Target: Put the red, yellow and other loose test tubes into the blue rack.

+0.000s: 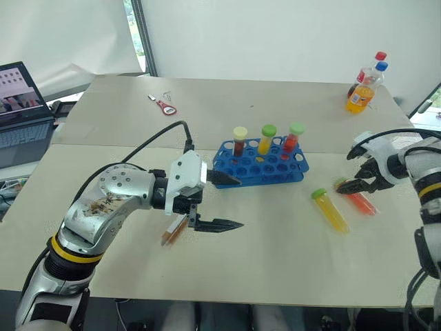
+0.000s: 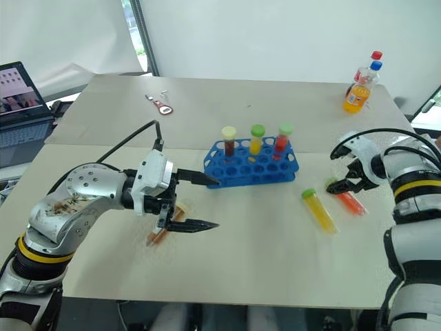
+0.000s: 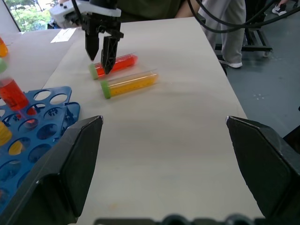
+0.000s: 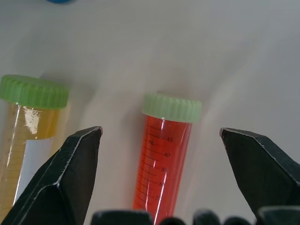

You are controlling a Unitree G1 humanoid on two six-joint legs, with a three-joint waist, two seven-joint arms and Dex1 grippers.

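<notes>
Test tubes are lying loose on the pale bench (image 1: 227, 269), and two of them are sitting side by side under the right tool (image 1: 358, 170). That tool is hanging released, its two black fingers spread wide and gripping nothing, pointing steeply down over the red tube (image 4: 164, 154). The red tube is lying flat with its pale green cap between the spread fingers, not touching either one. Just beside it, toward the middle of the bench, the yellow tube (image 1: 331, 210) with a brighter green cap is lying flat too.

The left tool (image 1: 224, 202) is hovering over the near middle of the bench, also released, its fingers parted and empty, pointing across toward the rack. Under its wrist, a brownish tube (image 1: 172, 231) is lying on the bench.

The blue rack (image 1: 260, 164) is standing near the bench's centre, between the two tools. Three capped tubes are standing upright in its back row: a dark one (image 1: 239, 141), a yellow one (image 1: 266, 138) and a red one (image 1: 293, 137).

Farther off, an orange drink bottle (image 1: 364, 88) is standing at the far right corner, a small red-handled item (image 1: 164, 105) is lying at the far left, and an open laptop (image 1: 22, 110) is sitting beyond the bench's left edge.
</notes>
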